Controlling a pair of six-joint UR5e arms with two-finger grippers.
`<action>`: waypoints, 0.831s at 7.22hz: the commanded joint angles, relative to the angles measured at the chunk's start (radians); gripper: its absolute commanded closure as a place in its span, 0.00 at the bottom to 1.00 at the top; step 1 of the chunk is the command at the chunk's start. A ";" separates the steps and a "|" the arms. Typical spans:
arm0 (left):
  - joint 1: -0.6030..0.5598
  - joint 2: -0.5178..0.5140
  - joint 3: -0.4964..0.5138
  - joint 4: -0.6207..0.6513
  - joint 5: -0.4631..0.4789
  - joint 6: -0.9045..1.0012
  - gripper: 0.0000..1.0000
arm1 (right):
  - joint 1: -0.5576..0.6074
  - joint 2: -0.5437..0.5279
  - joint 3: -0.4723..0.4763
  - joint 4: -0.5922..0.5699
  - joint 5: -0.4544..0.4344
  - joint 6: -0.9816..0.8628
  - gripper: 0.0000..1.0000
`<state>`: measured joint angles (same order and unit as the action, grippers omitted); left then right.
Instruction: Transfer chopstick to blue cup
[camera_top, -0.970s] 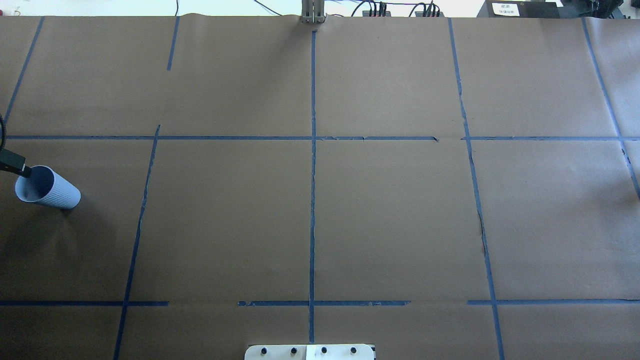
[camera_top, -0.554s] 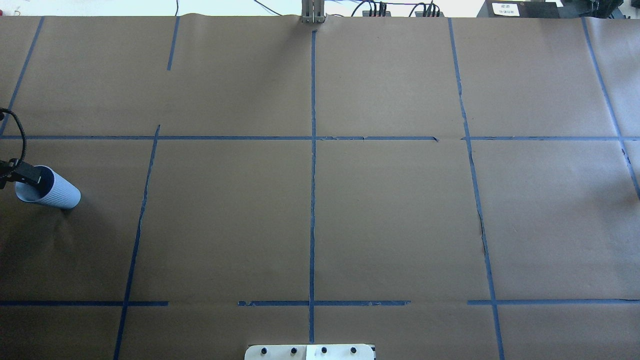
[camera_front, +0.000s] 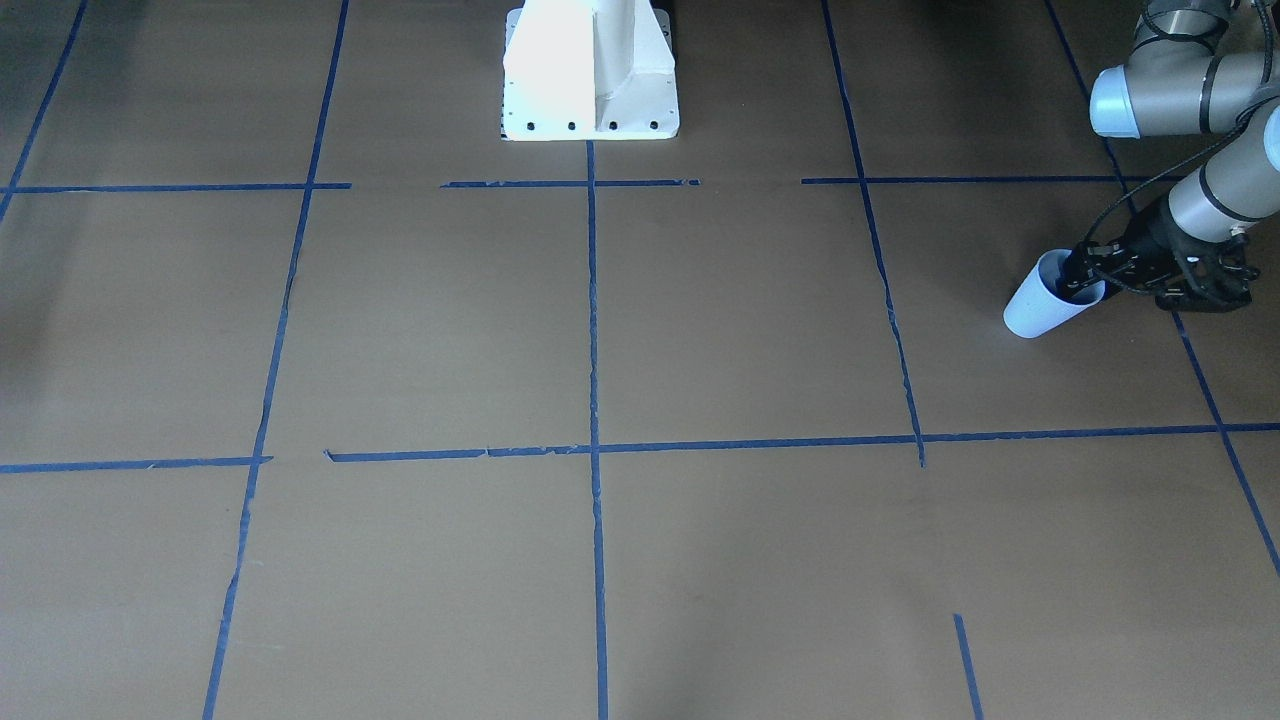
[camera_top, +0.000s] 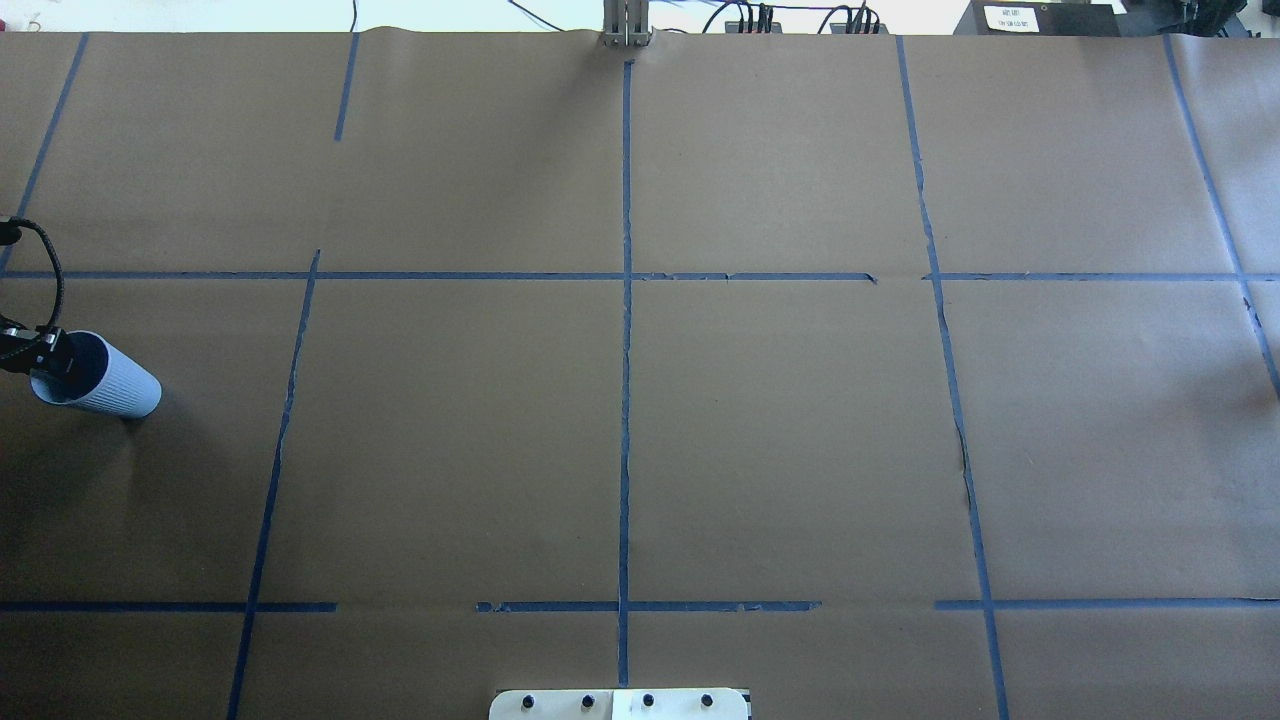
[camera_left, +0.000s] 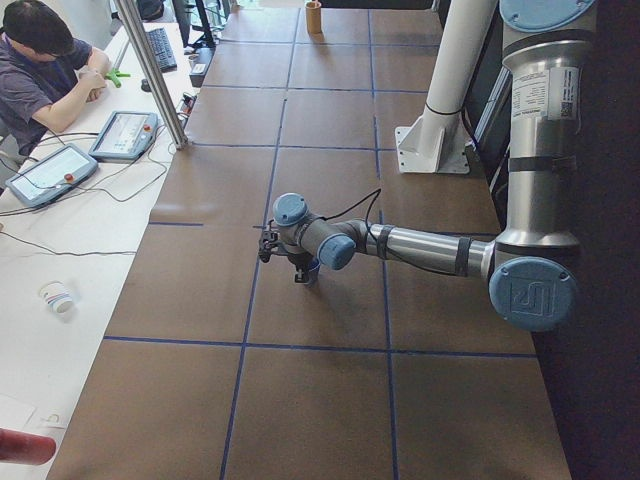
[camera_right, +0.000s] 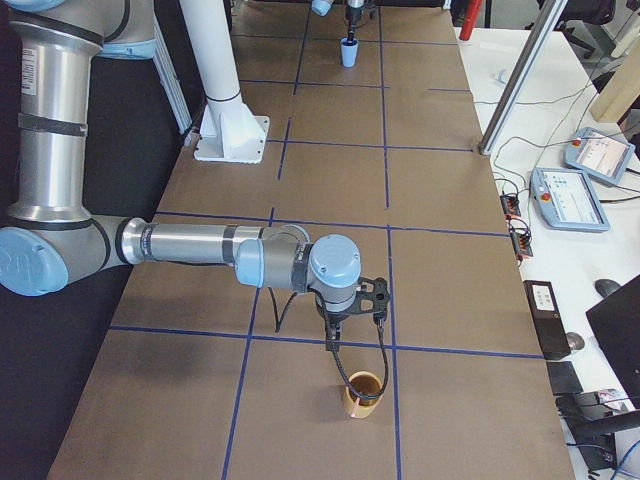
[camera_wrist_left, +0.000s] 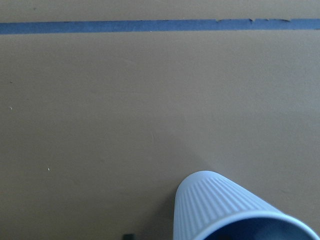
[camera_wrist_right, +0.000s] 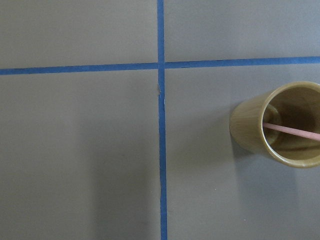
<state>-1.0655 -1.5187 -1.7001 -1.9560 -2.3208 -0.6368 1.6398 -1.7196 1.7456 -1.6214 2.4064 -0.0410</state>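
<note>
the right gripper (camera_right: 333, 338) hangs above and a little to one side of a tan cup (camera_right: 362, 394), far out on the right side of the white base (camera_right: 232, 140). it shows only in the side view, and the wrist camera catches no finger, so i cannot tell whether its jaws are spread or closed. the chopstick (camera_wrist_right: 292, 131) is in that tan cup. in the right wrist view it leans across the mouth, low end down by the inner wall, long axis running out over the rim and off the frame edge. so the stick lies below the jaws and off to the side, and the right arm (camera_right: 200, 245) is by far the nearer one. my judgement is that the coming move needs the jaws centred over the free upper end, straddling it across its axis

the left gripper (camera_front: 1078, 278) is at the mouth of the blue cup (camera_front: 1035, 305), far out on the base's left side, well apart from the stick. whether it pinches the rim or only hangs over it, i cannot tell

writing: a printed label (camera_left: 545, 95) on the left arm (camera_left: 430, 250) and a white tag (camera_top: 1010, 17) on a black box (camera_top: 1060, 20) beyond the table, both too small to read
</note>
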 joint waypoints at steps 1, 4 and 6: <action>-0.023 0.012 -0.097 0.049 -0.073 -0.004 1.00 | 0.000 0.001 0.000 0.000 0.000 0.010 0.00; -0.087 -0.210 -0.370 0.638 -0.086 -0.039 1.00 | 0.000 0.005 0.003 0.000 0.005 0.013 0.00; 0.029 -0.456 -0.377 0.779 -0.077 -0.307 1.00 | 0.000 0.006 0.003 0.000 0.005 0.013 0.00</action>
<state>-1.1131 -1.8388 -2.0634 -1.2638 -2.4037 -0.7883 1.6399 -1.7148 1.7487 -1.6214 2.4115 -0.0277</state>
